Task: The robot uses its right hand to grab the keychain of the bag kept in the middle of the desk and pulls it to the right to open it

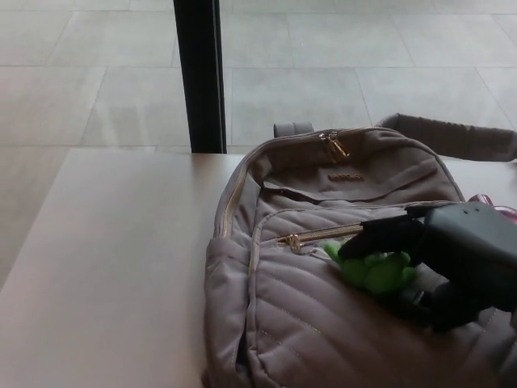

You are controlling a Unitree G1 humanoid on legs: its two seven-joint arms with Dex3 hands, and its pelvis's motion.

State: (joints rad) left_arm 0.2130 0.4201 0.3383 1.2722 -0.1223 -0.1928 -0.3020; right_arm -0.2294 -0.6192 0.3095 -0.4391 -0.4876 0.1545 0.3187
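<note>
A: What's the bag [323, 242] made of?
B: Grey quilted cloth with a soft matt look; its zip [311, 237] is shiny gold metal.
A: And the keychain [376, 271]?
B: Green, smooth, rubbery-looking. The right hand [440, 255] is matt black plastic, and the desk [113, 267] is smooth, pale, faintly sheened.

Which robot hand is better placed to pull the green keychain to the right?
The right robot hand. Its fingers already lie around the green keychain on the front pocket zipper of the bag. The left one is not in view.
</note>
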